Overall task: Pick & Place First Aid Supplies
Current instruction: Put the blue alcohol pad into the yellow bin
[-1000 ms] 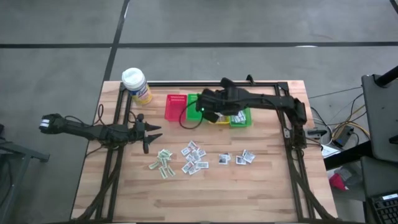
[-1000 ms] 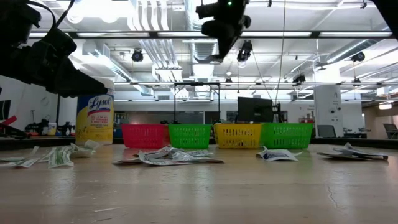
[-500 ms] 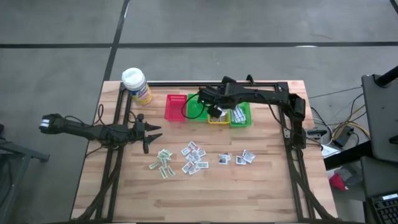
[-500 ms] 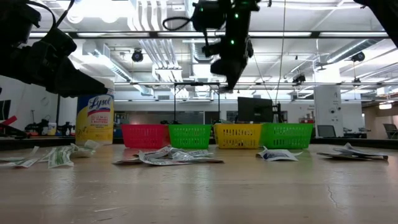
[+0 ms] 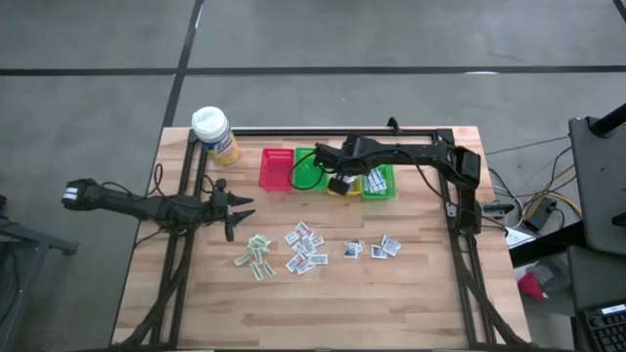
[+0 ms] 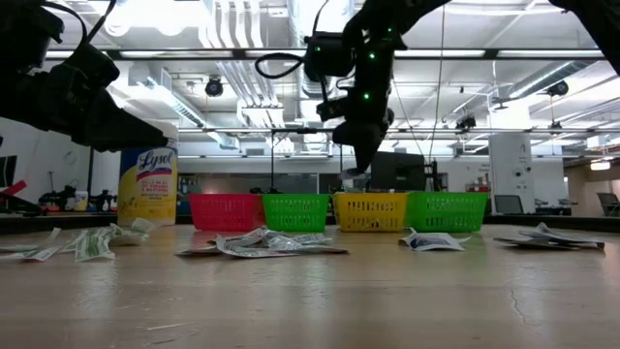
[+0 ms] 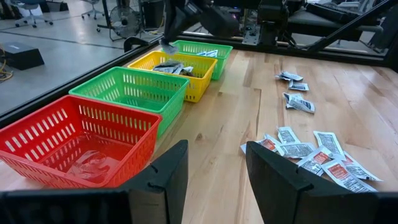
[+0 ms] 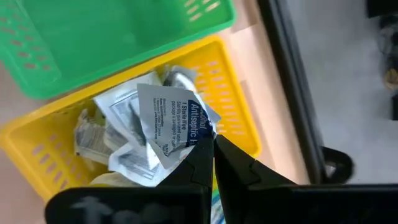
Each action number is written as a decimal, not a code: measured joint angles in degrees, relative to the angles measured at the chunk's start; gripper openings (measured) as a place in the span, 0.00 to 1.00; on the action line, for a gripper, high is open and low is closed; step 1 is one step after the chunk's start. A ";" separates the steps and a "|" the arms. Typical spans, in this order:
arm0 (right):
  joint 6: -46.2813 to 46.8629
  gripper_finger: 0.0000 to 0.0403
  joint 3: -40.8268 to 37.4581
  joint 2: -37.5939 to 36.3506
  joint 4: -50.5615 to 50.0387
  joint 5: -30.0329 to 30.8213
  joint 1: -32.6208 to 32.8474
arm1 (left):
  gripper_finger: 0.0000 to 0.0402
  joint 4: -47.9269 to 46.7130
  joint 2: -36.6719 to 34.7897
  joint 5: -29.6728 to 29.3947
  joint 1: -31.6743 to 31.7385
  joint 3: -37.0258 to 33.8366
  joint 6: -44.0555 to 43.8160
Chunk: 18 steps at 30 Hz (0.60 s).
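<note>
My right gripper (image 5: 338,184) is shut on a white packet with blue print (image 8: 177,124). It hangs just above the yellow basket (image 8: 37,155), which holds several packets (image 8: 118,149). In the low view this gripper (image 6: 356,163) stands over the yellow basket (image 6: 370,211). More first aid supplies lie flat on the table in groups (image 5: 254,257), (image 5: 305,246), (image 5: 372,248). My left gripper (image 5: 235,207) waits open at the table's left, level, with nothing between its fingers (image 7: 163,177). My right gripper pinches the packet by one corner (image 8: 200,138) between its two fingertips. The fingers slant down from the table's right. The rest of the packet sticks out past the fingertips, lifted clear above the packets in the yellow basket.
A red basket (image 5: 277,168), a green one (image 5: 305,168), the yellow one (image 5: 344,186) and a second green one (image 5: 380,182) stand in a row at the back. A yellow bottle with white cap (image 5: 213,133) stands at the far left corner. Bare wood lies near the front edge.
My right gripper has come down from high above the baskets toward the yellow basket and has tipped more steeply downward, staying shut on the packet. My left arm has kept still.
</note>
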 joint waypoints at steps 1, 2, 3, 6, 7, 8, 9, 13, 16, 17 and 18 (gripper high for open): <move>-0.19 0.02 -0.36 0.00 0.25 -0.82 -0.17 | 0.39 -0.02 0.00 -0.01 0.00 0.01 0.00; -0.39 0.02 -0.62 0.00 0.29 -1.55 -0.30 | 0.39 0.00 0.01 -0.01 0.00 0.00 0.00; -0.52 0.02 -0.80 0.00 0.23 -2.01 -0.48 | 0.39 -0.02 0.00 -0.01 0.00 0.01 0.00; -0.66 0.02 -1.15 0.00 0.31 -3.33 -1.04 | 0.39 -0.02 0.00 -0.01 0.00 0.00 0.00; -0.84 0.02 -1.26 0.00 0.37 -4.35 -1.32 | 0.39 -0.01 0.00 0.00 0.00 0.01 0.00; -1.30 0.02 -1.48 0.00 0.60 -5.68 -1.60 | 0.39 -0.02 -0.01 0.02 0.00 0.00 0.00; -1.70 0.02 -1.71 0.00 0.74 -7.17 -1.90 | 0.39 -0.02 -0.01 -0.01 0.00 0.00 0.00; -2.22 0.02 -3.42 0.00 1.74 -12.04 -3.20 | 0.39 -0.01 -0.01 -0.01 0.00 0.01 0.00; -2.40 0.02 -4.95 0.00 2.27 -13.57 -3.95 | 0.39 -0.02 0.01 -0.01 0.00 0.02 0.00; -2.34 0.02 -5.34 0.00 2.32 -13.60 -4.09 | 0.39 0.00 0.01 0.00 0.00 0.02 -0.02; -2.03 0.02 -5.59 0.00 2.32 -13.63 -4.25 | 0.39 -0.02 0.00 0.00 0.00 0.02 0.00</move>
